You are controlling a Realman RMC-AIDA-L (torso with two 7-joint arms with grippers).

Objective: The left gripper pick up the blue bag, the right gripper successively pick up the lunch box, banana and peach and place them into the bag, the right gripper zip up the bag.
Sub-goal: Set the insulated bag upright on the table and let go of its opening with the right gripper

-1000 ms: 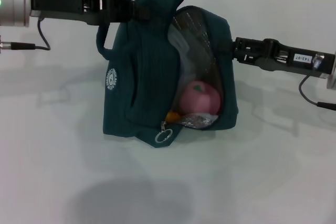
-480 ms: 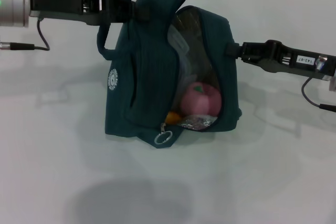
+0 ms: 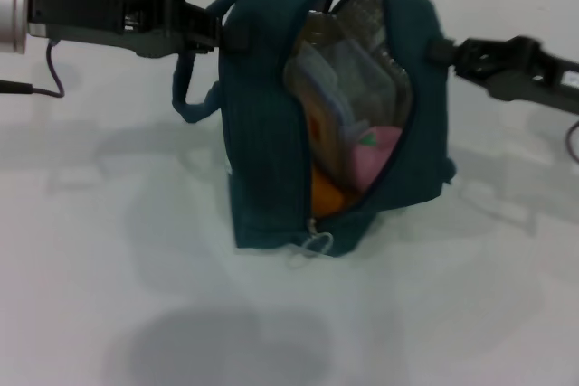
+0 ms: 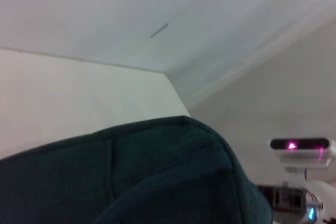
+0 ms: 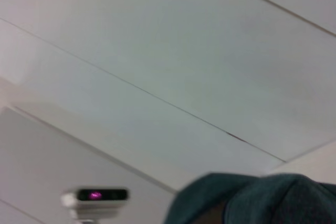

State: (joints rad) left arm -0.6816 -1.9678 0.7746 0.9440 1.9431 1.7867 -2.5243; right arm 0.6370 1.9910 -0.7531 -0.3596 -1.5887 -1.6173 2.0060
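Note:
The blue bag point(image 3: 262, 133) hangs upright over the white table point(image 3: 81, 277), its zip opening wide towards me. Inside I see the clear lunch box point(image 3: 348, 88), the pink peach point(image 3: 380, 151) and the orange-yellow banana point(image 3: 326, 192). My left gripper point(image 3: 226, 35) is shut on the bag's top by the handle. My right gripper point(image 3: 441, 50) is at the bag's upper right edge and seems shut on it. The zip pull point(image 3: 317, 243) hangs at the bottom of the opening. The bag's fabric also shows in the left wrist view point(image 4: 131, 177) and the right wrist view point(image 5: 252, 200).
A loose handle loop point(image 3: 190, 101) hangs at the bag's left side. A shadow point(image 3: 226, 341) lies on the table near the front. Both wrist views mostly show the ceiling.
The bag has shifted right and turned, and its opening has spread wider. My right gripper has moved up and right with the bag's edge. The lunch box now shows more.

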